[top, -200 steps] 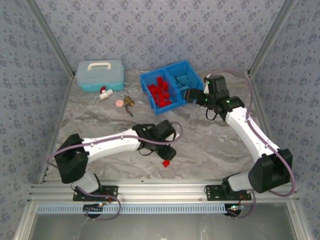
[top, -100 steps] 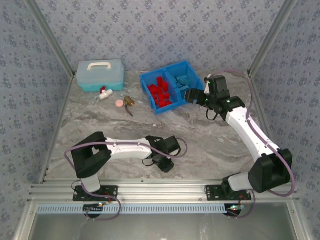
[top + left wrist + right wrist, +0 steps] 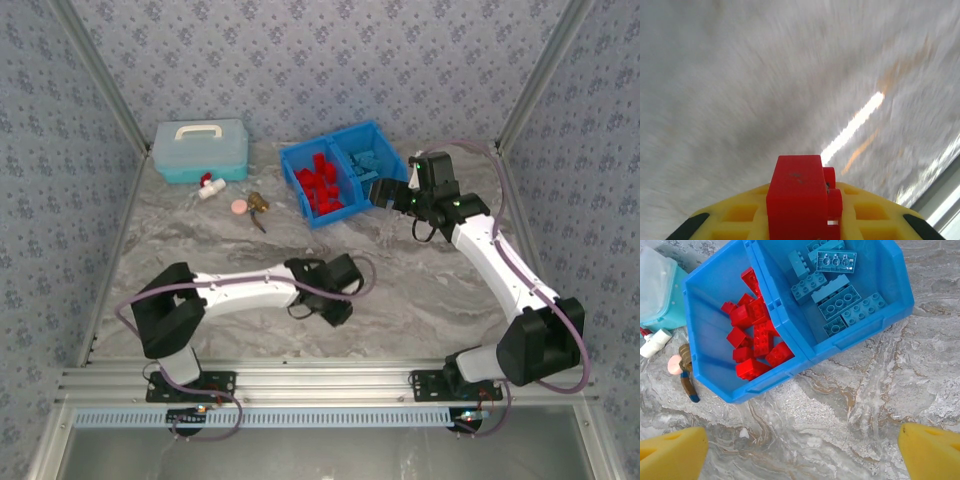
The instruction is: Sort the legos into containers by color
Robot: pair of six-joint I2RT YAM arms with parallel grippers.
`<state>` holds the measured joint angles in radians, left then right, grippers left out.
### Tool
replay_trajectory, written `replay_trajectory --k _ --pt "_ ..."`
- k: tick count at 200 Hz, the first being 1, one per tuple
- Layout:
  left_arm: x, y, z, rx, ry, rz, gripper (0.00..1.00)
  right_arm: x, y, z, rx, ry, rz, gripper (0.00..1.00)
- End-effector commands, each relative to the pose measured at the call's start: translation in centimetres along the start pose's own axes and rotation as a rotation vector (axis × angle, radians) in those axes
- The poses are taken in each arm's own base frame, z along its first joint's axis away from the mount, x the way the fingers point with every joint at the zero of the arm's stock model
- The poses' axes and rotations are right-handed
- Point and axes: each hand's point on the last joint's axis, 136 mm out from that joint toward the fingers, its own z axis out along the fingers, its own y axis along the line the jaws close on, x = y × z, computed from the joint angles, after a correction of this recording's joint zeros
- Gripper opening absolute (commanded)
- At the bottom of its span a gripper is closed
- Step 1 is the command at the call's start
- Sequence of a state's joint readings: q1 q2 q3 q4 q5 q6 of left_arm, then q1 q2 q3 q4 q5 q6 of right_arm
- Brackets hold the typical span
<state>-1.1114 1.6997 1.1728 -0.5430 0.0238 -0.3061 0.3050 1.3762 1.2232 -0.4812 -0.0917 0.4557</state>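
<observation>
My left gripper (image 3: 331, 303) is low over the front middle of the table, and its yellow pads (image 3: 875, 220) are shut on a red lego (image 3: 797, 197). The blurred grey tabletop lies behind it in the left wrist view. The bright blue bin (image 3: 322, 216) stands at the back. Its left container holds several red legos (image 3: 320, 186) (image 3: 754, 340), and its right container holds several light blue legos (image 3: 366, 160) (image 3: 840, 287). My right gripper (image 3: 386, 192) (image 3: 802, 452) hovers open just in front of the bin's right half (image 3: 860, 330), with nothing between its fingers.
At the back left stands a light teal case (image 3: 200, 150) (image 3: 655, 290) with a white handle. A white fitting (image 3: 208, 188) (image 3: 655, 342), a pink disc (image 3: 239, 207) (image 3: 674, 365) and a brass fitting (image 3: 259, 206) (image 3: 686, 357) lie in front of it. Metal frame posts rise at both sides.
My left gripper came down over the red lego near the front edge, shut on it, and has drawn back a little with it. The right arm has not moved.
</observation>
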Motion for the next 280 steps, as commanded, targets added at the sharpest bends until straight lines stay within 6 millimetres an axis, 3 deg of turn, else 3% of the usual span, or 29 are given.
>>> replay_trajectory --k 1,47,77,80,102,151,179,198,241,260,280 --pt "-6.3 3.4 -4.9 -0.081 -0.174 0.008 0.21 -0.3 0.2 -0.9 -0.019 -0.016 0.013 1.0" --pt "-16.6 11.2 -8.3 -0.22 -0.354 -0.076 0.21 -0.1 0.2 -1.6 -0.022 -0.021 0.013 1.0" --pt "-21.9 15.4 -8.1 -0.291 -0.394 -0.108 0.21 -0.4 0.2 -2.7 -0.019 -0.046 0.013 1.0" --pt "-22.8 15.8 -8.5 -0.296 -0.413 -0.112 0.21 0.7 -0.4 -2.2 -0.007 -0.02 0.018 1.0" --pt "-25.2 19.5 -7.5 -0.35 -0.429 -0.155 0.21 1.0 -0.7 -2.7 -0.001 -0.024 0.021 1.0" --pt "-24.7 26.5 -4.2 -0.37 -0.369 -0.306 0.22 1.5 -1.0 -3.2 0.007 -0.025 0.02 1.0" --pt "-24.3 28.2 -2.5 -0.312 -0.352 -0.353 0.31 1.5 -1.0 -3.2 0.003 -0.026 0.025 1.0" --pt "-24.4 28.5 -2.8 -0.312 -0.36 -0.358 0.38 1.3 -1.0 -3.3 0.003 -0.037 0.026 1.0" --pt "-26.2 27.1 -6.6 -0.271 -0.454 -0.351 0.5 1.2 -1.5 -3.3 0.03 -0.05 0.005 1.0" --pt "-26.9 26.3 -10.5 -0.271 -0.546 -0.333 0.54 0.8 -2.8 -3.6 0.084 -0.118 -0.029 1.0" --pt "-26.3 25.2 -15.2 -0.285 -0.677 -0.308 0.62 0.4 -5.6 -4.3 0.214 -0.218 -0.058 1.0"
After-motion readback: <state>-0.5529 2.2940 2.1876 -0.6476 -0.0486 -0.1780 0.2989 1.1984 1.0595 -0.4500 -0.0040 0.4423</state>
